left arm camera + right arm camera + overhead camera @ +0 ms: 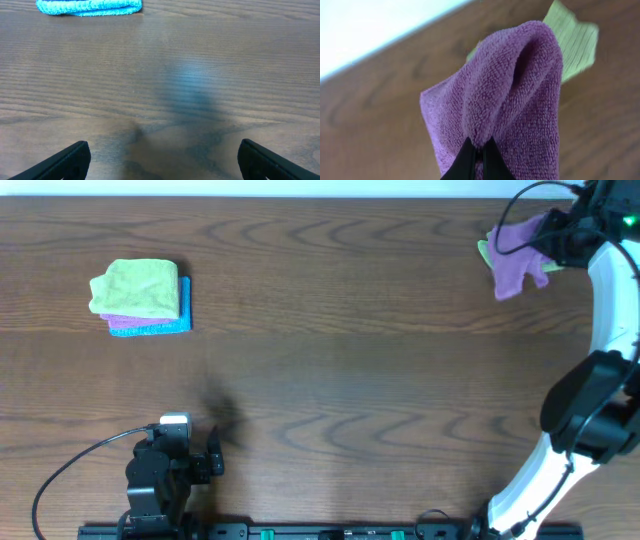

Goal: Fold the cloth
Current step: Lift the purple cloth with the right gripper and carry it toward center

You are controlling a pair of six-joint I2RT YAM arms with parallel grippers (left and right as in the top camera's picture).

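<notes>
Purple cloth [520, 100] hangs bunched at 2 o'clock of the worktop [350, 380], pinched in the closed right claw [477, 156]; left claw [162, 160] stands wide open at 7 o'clock.

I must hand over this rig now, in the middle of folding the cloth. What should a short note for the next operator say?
Left end effector: open, empty, low over the table.
Right end effector: shut on a bunched fold of the purple cloth, at the table's far right corner.
A yellow-green cloth lies partly under it; a stack of folded cloths sits far left.
Done: the grasp only, no fold yet.
Left: probably carry the cloth to open table, spread it flat, fold it.
</notes>
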